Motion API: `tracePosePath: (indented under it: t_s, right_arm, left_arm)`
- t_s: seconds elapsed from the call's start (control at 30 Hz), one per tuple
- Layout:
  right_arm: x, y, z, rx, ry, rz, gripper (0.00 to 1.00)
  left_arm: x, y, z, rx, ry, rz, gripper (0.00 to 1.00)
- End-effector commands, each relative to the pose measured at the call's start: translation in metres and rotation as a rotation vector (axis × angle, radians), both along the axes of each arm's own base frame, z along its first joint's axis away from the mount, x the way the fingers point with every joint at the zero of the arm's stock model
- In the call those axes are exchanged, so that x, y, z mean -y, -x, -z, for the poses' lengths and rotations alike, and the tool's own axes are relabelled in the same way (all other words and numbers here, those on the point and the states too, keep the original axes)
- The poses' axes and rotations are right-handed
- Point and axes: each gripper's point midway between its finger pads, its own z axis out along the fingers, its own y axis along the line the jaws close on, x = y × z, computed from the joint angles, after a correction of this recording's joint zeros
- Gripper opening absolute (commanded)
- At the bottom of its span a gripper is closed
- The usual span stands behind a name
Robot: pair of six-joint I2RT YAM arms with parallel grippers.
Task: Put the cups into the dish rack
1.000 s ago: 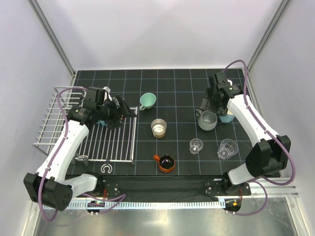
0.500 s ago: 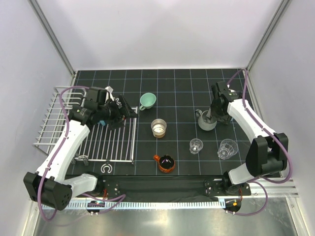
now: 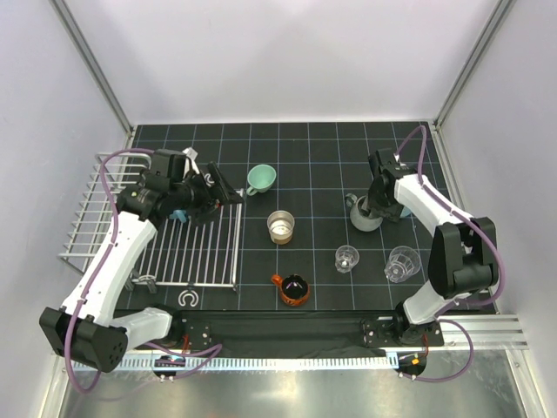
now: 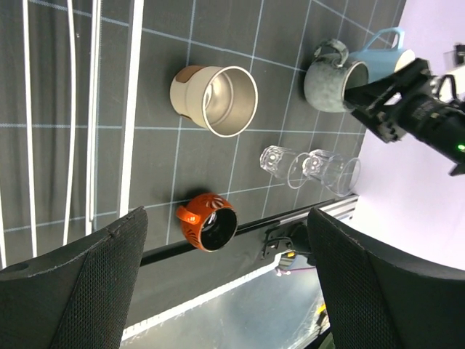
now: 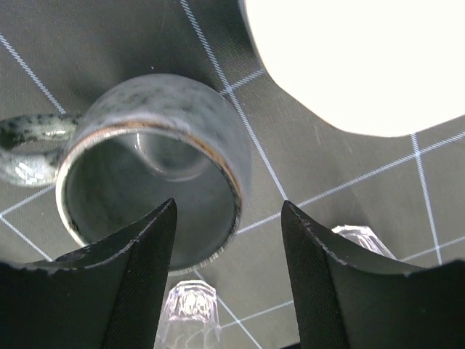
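Right hand [image 5: 229, 207], spread wide, appears to straddle the rim of the grey mug [image 3: 365, 218], right of centre in the overhead view. Stoneware looks stiff, weighty, slick-glazed; pinch the wall.

Black mat [image 3: 305, 148] with thin white grid lines, plain pale purple walls [image 3: 287, 61] on three sides, grey metal poles [image 3: 91, 65] in the back corners, shiny metal strip [image 3: 305, 392] along the front, soft even light
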Motion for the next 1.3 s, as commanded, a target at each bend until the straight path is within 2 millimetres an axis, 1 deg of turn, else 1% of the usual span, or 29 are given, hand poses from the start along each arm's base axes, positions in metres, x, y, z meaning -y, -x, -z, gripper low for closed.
tracePosePath:
  t_s: [0.0, 0.13, 0.23, 0.27, 0.33, 0.37, 0.43, 0.47, 0.5, 0.53, 0.57, 0.63, 0.7, 0.73, 0.77, 0.8, 0.83, 0.87, 0.9, 0.97, 1.0, 1.03, 1.07, 1.1, 1.13, 1.17, 1.2, 1.23, 1.27]
  right_arm:
    - [-0.001, -0.015, 0.001, 0.047, -0.012, 0.014, 0.59]
    - [-0.004, -0.014, 0.009, 0.04, -0.026, 0.007, 0.57]
    - [-0.006, -0.012, 0.015, 0.034, -0.035, 0.009, 0.51]
    - [-0.006, -0.011, 0.017, 0.03, -0.035, 0.01, 0.44]
    - [-0.007, -0.008, 0.022, 0.015, -0.04, 0.011, 0.4]
    - [-0.007, -0.008, 0.023, 0.015, -0.044, 0.007, 0.31]
    - [-0.008, -0.007, 0.019, 0.026, -0.033, -0.003, 0.25]
    - [-0.007, -0.009, 0.015, 0.037, -0.027, -0.013, 0.17]
    - [-0.007, -0.011, 0.007, 0.059, -0.026, -0.021, 0.14]
    - [-0.012, -0.015, 0.0, 0.081, -0.03, -0.047, 0.11]
    - [-0.013, -0.019, -0.004, 0.095, -0.022, -0.064, 0.07]
    - [-0.016, -0.025, -0.014, 0.112, -0.004, -0.099, 0.04]
    - [-0.024, -0.027, -0.022, 0.121, -0.002, -0.143, 0.04]
    - [-0.029, -0.03, -0.032, 0.156, -0.01, -0.164, 0.04]
    - [-0.041, -0.03, -0.041, 0.188, -0.023, -0.207, 0.04]
    - [-0.05, -0.035, -0.052, 0.235, -0.028, -0.25, 0.04]
    - [-0.058, -0.036, -0.067, 0.286, -0.04, -0.286, 0.04]
    - [-0.077, -0.035, -0.075, 0.313, -0.087, -0.344, 0.04]
    - [-0.086, -0.036, -0.083, 0.338, -0.114, -0.372, 0.04]
    - [-0.105, -0.038, -0.108, 0.396, -0.177, -0.429, 0.04]
    - [-0.123, -0.035, -0.119, 0.419, -0.233, -0.481, 0.04]
    - [-0.134, -0.035, -0.134, 0.457, -0.258, -0.52, 0.04]
    - [-0.141, -0.032, -0.155, 0.522, -0.279, -0.548, 0.04]
    - [-0.164, -0.026, -0.172, 0.589, -0.346, -0.623, 0.04]
    - [-0.173, -0.023, -0.184, 0.64, -0.376, -0.658, 0.04]
    - [-0.18, -0.017, -0.199, 0.696, -0.411, -0.692, 0.04]
    - [-0.189, -0.012, -0.231, 0.82, -0.459, -0.733, 0.04]
    - [-0.197, -0.002, -0.232, 0.837, -0.513, -0.781, 0.04]
    - [-0.203, 0.005, -0.241, 0.869, -0.554, -0.814, 0.04]
  left_arm:
    - [0.006, 0.0, -0.019, 0.02, 0.044, 0.012, 0.87]
    - [0.009, 0.003, -0.021, -0.009, 0.068, 0.003, 0.87]
    - [0.016, 0.007, -0.024, -0.047, 0.123, 0.003, 0.86]
    - [0.018, 0.008, -0.025, -0.057, 0.137, 0.006, 0.86]
    - [0.023, 0.011, -0.03, -0.078, 0.173, 0.011, 0.86]
    - [0.024, 0.012, -0.033, -0.08, 0.185, 0.014, 0.85]
    - [0.028, 0.015, -0.038, -0.101, 0.225, 0.008, 0.86]
    - [0.029, 0.015, -0.04, -0.111, 0.241, 0.0, 0.85]
    - [0.032, 0.015, -0.044, -0.113, 0.264, 0.003, 0.86]
    - [0.036, 0.017, -0.049, -0.133, 0.302, 0.007, 0.86]
    - [0.039, 0.017, -0.051, -0.141, 0.321, 0.013, 0.86]
    - [0.042, 0.017, -0.054, -0.166, 0.356, 0.0, 0.87]
    - [0.048, 0.016, -0.059, -0.185, 0.407, 0.003, 0.88]
    - [0.051, 0.017, -0.062, -0.192, 0.439, 0.006, 0.89]
    - [0.056, 0.02, -0.071, -0.231, 0.505, -0.004, 0.89]
    - [0.06, 0.02, -0.07, -0.248, 0.542, -0.002, 0.9]
    - [0.066, 0.016, -0.087, -0.23, 0.615, -0.005, 0.9]
    - [0.069, 0.016, -0.094, -0.222, 0.644, 0.01, 0.9]
    - [0.073, 0.019, -0.1, -0.215, 0.658, 0.024, 0.9]
    - [0.078, 0.02, -0.113, -0.197, 0.672, 0.036, 0.91]
    - [0.082, 0.023, -0.115, -0.2, 0.672, 0.051, 0.91]
    - [0.085, 0.024, -0.117, -0.205, 0.678, 0.055, 0.92]
    - [0.088, 0.026, -0.12, -0.221, 0.696, 0.054, 0.92]
    - [0.091, 0.028, -0.122, -0.228, 0.709, 0.062, 0.92]
    - [0.095, 0.032, -0.121, -0.239, 0.717, 0.074, 0.93]
    - [0.098, 0.032, -0.127, -0.222, 0.738, 0.086, 0.93]
    - [0.1, 0.032, -0.13, -0.241, 0.763, 0.077, 0.93]
    - [0.104, 0.037, -0.134, -0.252, 0.786, 0.089, 0.94]
    - [0.106, 0.039, -0.132, -0.263, 0.804, 0.091, 0.94]
